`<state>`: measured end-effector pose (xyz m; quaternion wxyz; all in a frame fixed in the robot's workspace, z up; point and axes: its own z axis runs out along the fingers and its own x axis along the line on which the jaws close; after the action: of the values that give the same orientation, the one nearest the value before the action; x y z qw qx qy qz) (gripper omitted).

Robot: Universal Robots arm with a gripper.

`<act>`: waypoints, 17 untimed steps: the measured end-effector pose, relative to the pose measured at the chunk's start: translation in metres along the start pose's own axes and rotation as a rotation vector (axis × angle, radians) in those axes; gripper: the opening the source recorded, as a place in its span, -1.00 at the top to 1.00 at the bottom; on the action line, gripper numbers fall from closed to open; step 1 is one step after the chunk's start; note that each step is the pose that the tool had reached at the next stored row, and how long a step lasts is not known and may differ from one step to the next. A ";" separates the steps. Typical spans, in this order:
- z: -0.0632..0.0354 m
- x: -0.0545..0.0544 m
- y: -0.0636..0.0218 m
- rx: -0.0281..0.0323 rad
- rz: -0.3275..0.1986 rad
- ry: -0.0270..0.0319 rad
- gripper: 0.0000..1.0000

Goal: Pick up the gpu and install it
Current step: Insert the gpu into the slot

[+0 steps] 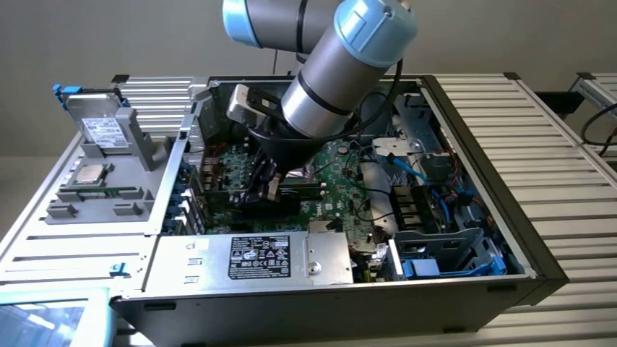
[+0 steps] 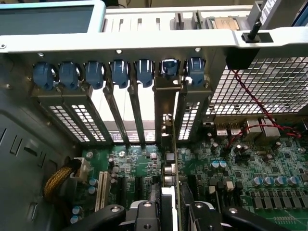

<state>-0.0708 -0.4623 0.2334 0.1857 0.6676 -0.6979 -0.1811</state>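
Note:
The gpu (image 2: 169,159) stands on edge over the green motherboard (image 2: 260,163). Its silver end bracket (image 2: 167,98) rises into the row of rear slot openings, under a blue latch (image 2: 170,67). My gripper (image 2: 169,217) is shut on the card, with one black finger (image 2: 144,214) on each side of it. In the exterior view the gripper (image 1: 267,186) reaches down into the open computer case (image 1: 482,278), and the dark gpu (image 1: 289,192) sits low against the motherboard (image 1: 333,181). Whether the card's edge is seated in its slot is hidden.
Several blue slot latches (image 2: 96,72) and slot covers line the case's rear wall. A power supply (image 1: 251,256) lies at the near edge, with a drive cage and blue cables (image 1: 443,253) toward the exterior view's right. A tray with a CPU (image 1: 92,173) lies outside the case.

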 end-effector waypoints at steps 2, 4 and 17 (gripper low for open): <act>-0.0001 0.000 0.0000 0.0000 0.000 0.0002 0.44; -0.0001 -0.001 0.0000 0.0000 0.000 0.0001 0.44; 0.0038 -0.001 -0.0041 -0.0011 0.032 -0.0171 0.44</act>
<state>-0.0692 -0.4615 0.2281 0.1830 0.6546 -0.7100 -0.1842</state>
